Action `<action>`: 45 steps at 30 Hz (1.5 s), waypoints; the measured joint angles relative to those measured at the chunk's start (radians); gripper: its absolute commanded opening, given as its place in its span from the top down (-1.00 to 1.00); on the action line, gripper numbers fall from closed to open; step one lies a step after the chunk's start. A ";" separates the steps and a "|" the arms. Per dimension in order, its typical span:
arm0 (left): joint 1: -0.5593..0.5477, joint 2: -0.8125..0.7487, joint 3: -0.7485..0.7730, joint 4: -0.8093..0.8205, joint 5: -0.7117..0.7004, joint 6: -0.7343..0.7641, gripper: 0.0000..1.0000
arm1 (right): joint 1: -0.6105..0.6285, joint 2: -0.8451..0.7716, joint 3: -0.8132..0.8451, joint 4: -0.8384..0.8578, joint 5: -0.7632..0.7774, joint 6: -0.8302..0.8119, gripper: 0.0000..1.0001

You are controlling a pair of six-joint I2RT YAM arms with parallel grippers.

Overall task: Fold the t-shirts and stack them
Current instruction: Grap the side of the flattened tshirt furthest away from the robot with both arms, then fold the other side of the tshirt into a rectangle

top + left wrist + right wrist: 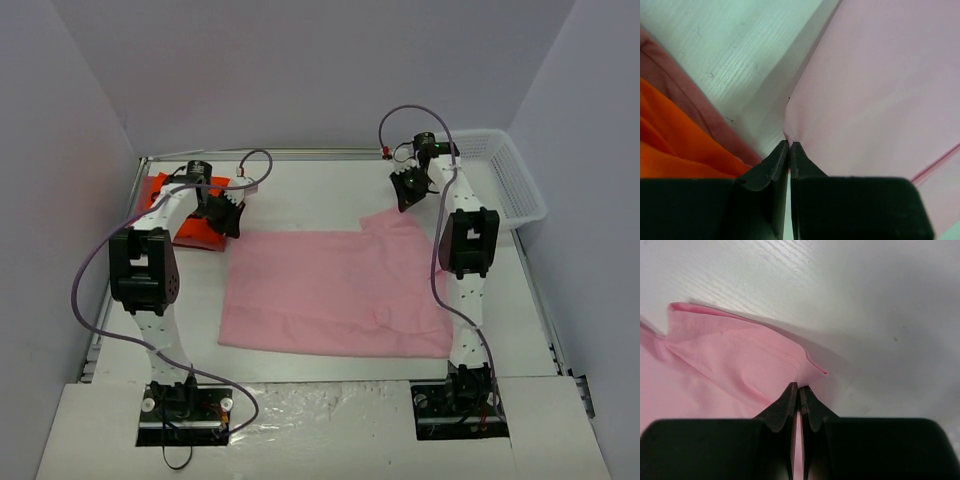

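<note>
Lying flat mid-table: pink t-shirt [335, 290] | left gripper [789, 145] pinched tight on its far-left edge | right gripper [798, 387] clamped on the far-right sleeve hem | orange t-shirt [190, 237] far left, beside left gripper | white basket [515, 180] far right

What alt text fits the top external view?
A light pink t-shirt lies spread flat on a white table; the left gripper and right gripper pinch its far corners. An orange t-shirt lies far left, a white basket far right.
</note>
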 measured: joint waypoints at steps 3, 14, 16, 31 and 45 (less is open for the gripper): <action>0.000 -0.039 0.000 -0.005 0.000 0.000 0.95 | -0.001 -0.050 -0.008 0.001 -0.001 0.000 1.00; 0.000 -0.152 -0.064 -0.029 0.005 0.004 0.95 | -0.005 -0.247 -0.154 0.009 -0.007 -0.010 1.00; 0.000 -0.182 -0.090 -0.039 0.009 0.007 0.95 | -0.007 -0.290 -0.219 0.013 -0.012 -0.016 1.00; 0.013 -0.430 -0.356 -0.041 0.026 0.061 0.95 | -0.020 -0.692 -0.668 0.034 -0.021 -0.051 1.00; 0.013 -0.576 -0.514 -0.006 0.025 0.109 0.88 | -0.020 -0.882 -0.912 0.039 -0.011 -0.069 1.00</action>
